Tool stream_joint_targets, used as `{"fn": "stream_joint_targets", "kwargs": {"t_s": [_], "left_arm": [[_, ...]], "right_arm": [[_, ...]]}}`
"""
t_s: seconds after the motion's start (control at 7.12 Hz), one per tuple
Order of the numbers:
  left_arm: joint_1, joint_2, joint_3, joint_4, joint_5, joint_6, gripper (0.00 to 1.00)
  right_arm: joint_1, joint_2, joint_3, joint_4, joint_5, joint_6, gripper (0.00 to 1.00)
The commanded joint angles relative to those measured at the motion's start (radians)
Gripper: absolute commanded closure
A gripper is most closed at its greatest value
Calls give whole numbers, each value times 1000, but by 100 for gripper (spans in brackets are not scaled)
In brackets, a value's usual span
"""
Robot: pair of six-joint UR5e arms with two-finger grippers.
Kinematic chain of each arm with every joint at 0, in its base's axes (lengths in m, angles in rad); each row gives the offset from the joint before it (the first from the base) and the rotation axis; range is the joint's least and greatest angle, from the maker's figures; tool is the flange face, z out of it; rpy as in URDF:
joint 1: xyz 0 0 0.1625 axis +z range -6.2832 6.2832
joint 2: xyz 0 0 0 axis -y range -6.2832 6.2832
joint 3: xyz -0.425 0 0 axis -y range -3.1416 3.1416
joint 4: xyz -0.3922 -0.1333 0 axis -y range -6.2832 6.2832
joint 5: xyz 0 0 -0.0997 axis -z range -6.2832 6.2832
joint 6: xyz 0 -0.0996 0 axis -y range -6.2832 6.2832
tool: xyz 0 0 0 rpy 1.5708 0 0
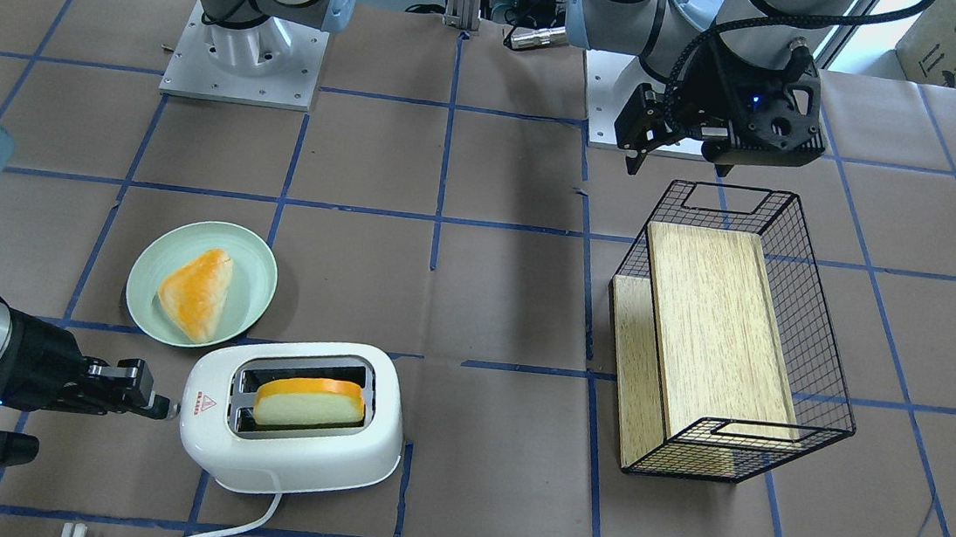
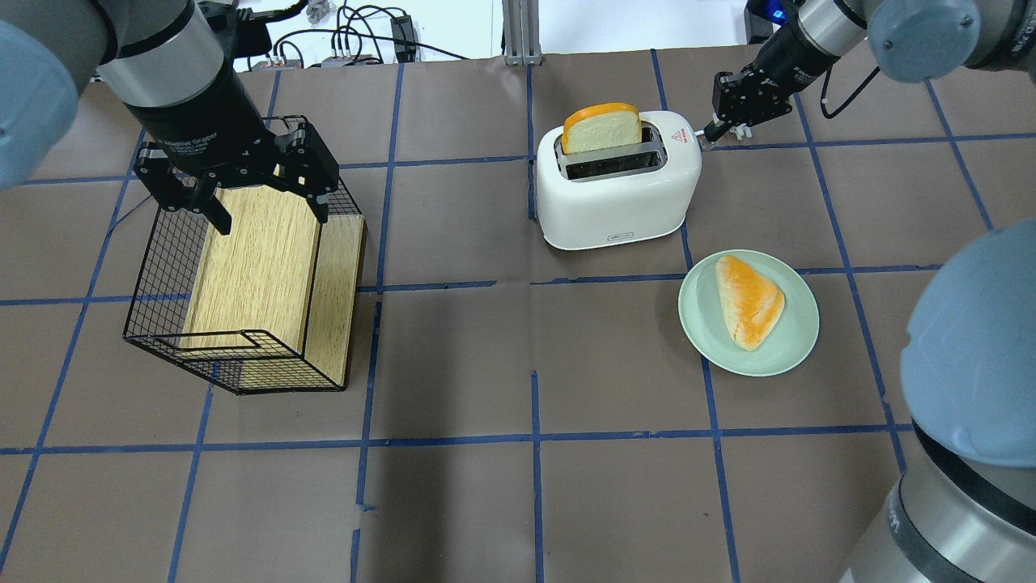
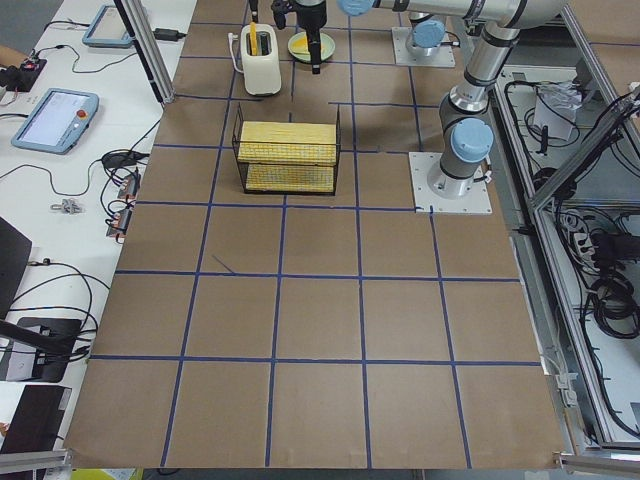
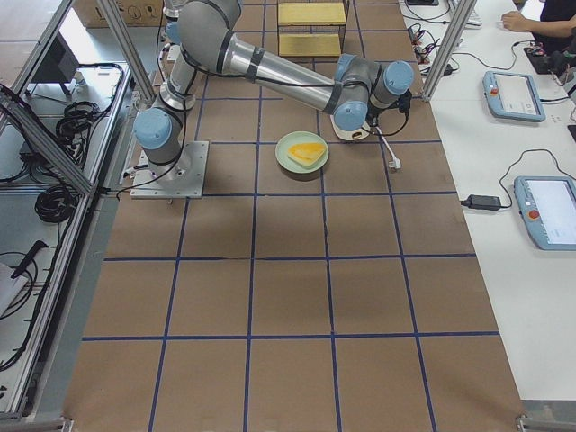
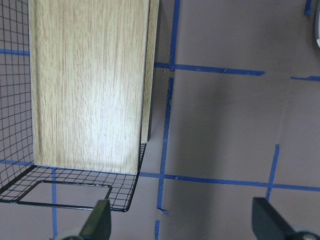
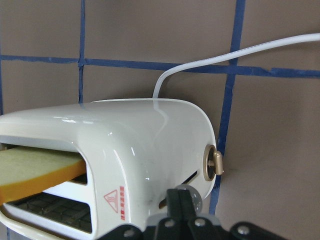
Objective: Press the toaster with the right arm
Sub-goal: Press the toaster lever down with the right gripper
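Observation:
The white toaster (image 1: 293, 461) stands at the table's far edge with a bread slice (image 1: 312, 402) upright in one slot. It also shows in the overhead view (image 2: 615, 202) and the right wrist view (image 6: 125, 145), with its red triangle mark and end knob (image 6: 214, 163). My right gripper (image 1: 159, 405) is shut, and its tip is against the toaster's end face beside the knob (image 2: 706, 136) (image 6: 181, 192). My left gripper (image 2: 243, 194) hangs open and empty over the wire basket (image 2: 162, 267), which also shows in the left wrist view (image 5: 185, 227).
A pale green plate (image 1: 257, 282) with a triangular pastry (image 1: 195, 289) sits next to the toaster on the robot's side. The toaster's white cord (image 1: 243, 527) trails to a plug (image 1: 75, 532) at the table edge. The black wire basket (image 1: 820, 354) holds wooden boards.

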State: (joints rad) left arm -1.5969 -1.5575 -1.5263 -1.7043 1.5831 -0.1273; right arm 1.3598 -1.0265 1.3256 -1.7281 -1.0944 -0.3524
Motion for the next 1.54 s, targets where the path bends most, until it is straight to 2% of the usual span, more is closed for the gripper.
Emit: {"fn": "stream_joint_targets", "kwargs": {"t_s": [0.0,1.4], "left_arm": [[0,1,0,0,0,0,0],[0,-1,0,0,0,0,0]], "right_arm": [[2,14,0,1,1,-2,98],[-10,62,23,5,-4,3,97]]}}
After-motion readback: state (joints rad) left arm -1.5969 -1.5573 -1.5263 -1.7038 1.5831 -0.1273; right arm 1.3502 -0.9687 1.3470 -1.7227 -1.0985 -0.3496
